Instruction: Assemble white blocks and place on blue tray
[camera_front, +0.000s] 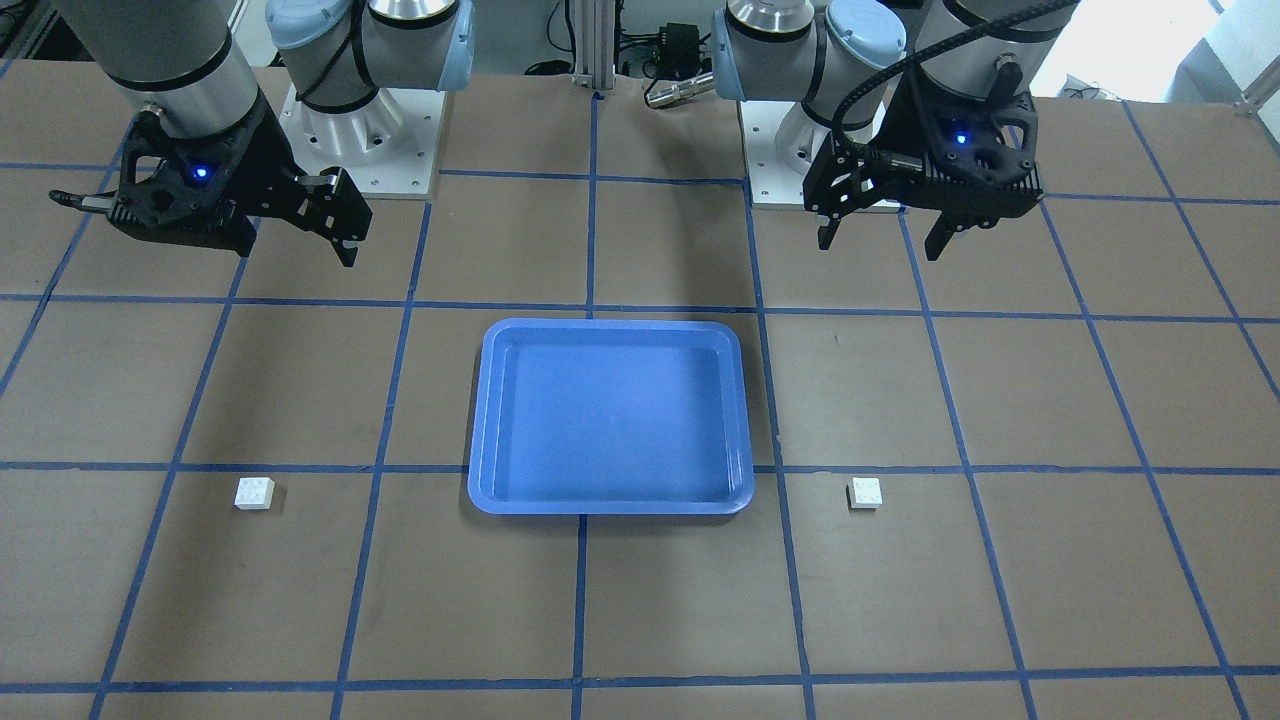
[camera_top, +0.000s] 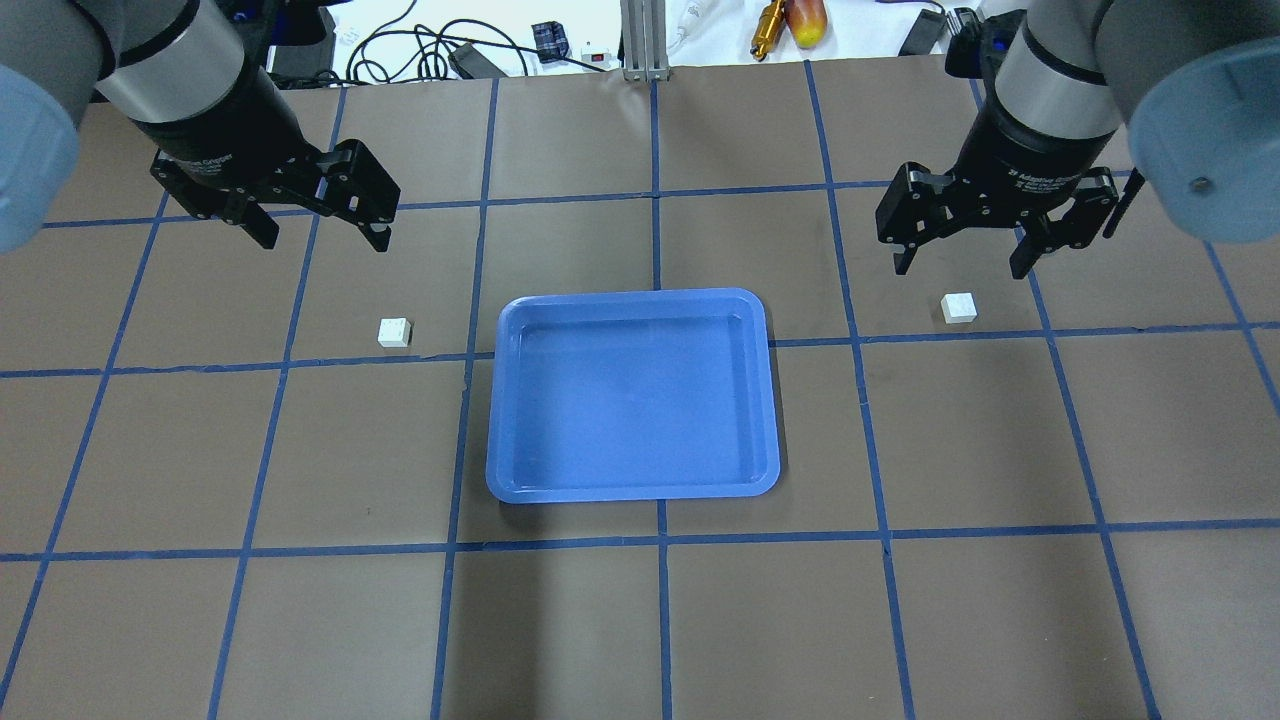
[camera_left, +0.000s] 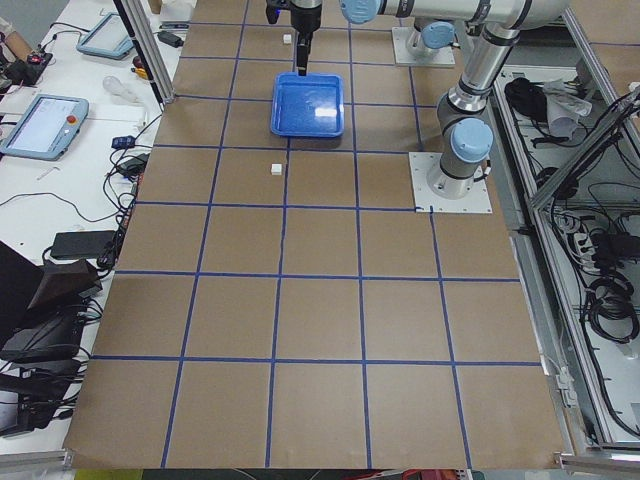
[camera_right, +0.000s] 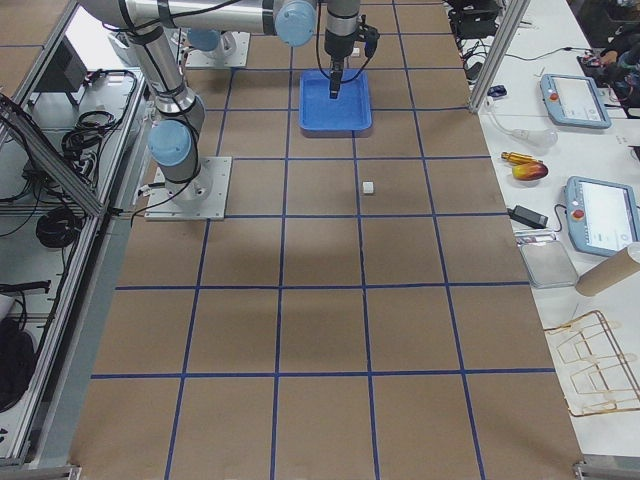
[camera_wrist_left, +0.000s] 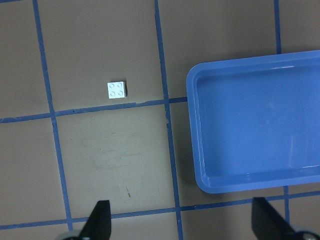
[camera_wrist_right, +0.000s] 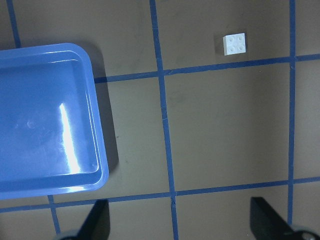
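Two white blocks lie apart on the brown table, on either side of the blue tray (camera_top: 632, 395), which holds nothing. One white block (camera_top: 394, 332) lies just left of the tray; it also shows in the left wrist view (camera_wrist_left: 117, 89) and the front view (camera_front: 865, 493). The other white block (camera_top: 958, 307) lies further off to the right; it also shows in the right wrist view (camera_wrist_right: 235, 43) and the front view (camera_front: 254, 493). My left gripper (camera_top: 325, 240) hangs open and empty above the table, behind its block. My right gripper (camera_top: 960, 268) hangs open and empty, just behind its block.
The table is covered in brown paper with a grid of blue tape lines. The two arm bases (camera_front: 360, 130) stand at the robot's side of the table. Cables and tools (camera_top: 790, 20) lie beyond the far edge. Tablets and equipment line the side benches (camera_right: 585, 100).
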